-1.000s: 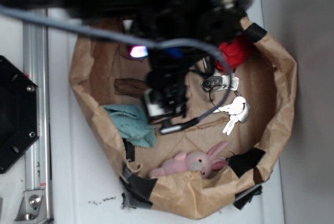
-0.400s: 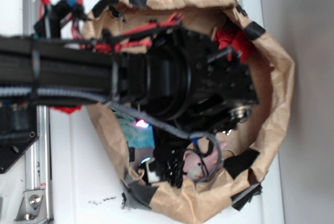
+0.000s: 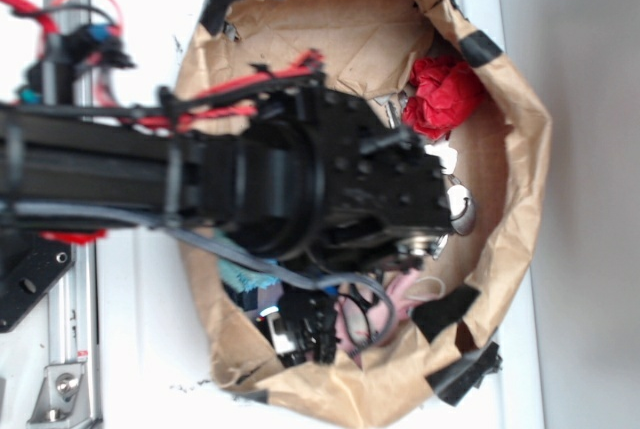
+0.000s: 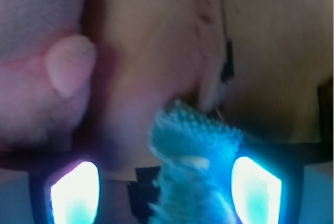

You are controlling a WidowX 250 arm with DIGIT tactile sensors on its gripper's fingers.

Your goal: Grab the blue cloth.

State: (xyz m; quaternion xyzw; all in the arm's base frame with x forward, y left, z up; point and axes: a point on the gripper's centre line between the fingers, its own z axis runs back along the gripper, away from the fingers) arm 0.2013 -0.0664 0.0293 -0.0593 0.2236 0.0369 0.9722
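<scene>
Pale teal-blue terry cloth [image 4: 190,174] bunched between glowing pads [image 4: 75,192] of tool [image 4: 166,192], inside brown paper bag [image 3: 500,249] on white tabletop [image 3: 140,349]. Tool spread wide, not clamped on cloth yet. Black arm [image 3: 300,184] covers bag's near-left. Pink plush bunny [image 4: 36,78] just right; red cloth [image 3: 445,94] far right, out of way.
</scene>
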